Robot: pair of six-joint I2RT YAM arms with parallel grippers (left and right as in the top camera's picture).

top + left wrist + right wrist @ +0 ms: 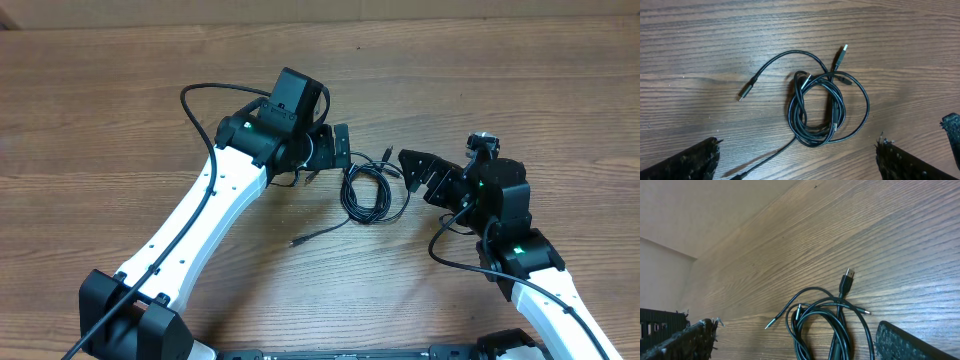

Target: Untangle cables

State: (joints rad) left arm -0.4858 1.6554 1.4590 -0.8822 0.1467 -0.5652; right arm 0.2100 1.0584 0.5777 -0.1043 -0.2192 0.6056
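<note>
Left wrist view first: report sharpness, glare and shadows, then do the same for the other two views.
Left wrist: cables and table grain sharp, no glare, fingers at the bottom corners softer. Right wrist: steep slanted view, cables crisp, the near fingers blurred. Overhead: even light, only faint shadows, cables tiny.

Wood-grain table [120, 90]. Cables [372, 195] lie flat on it mid-table, wound together into one tangled coil. One tail [318, 233] runs out of the coil to the near-left. USB plug [842, 54] sticks out just beside the coil.
</note>
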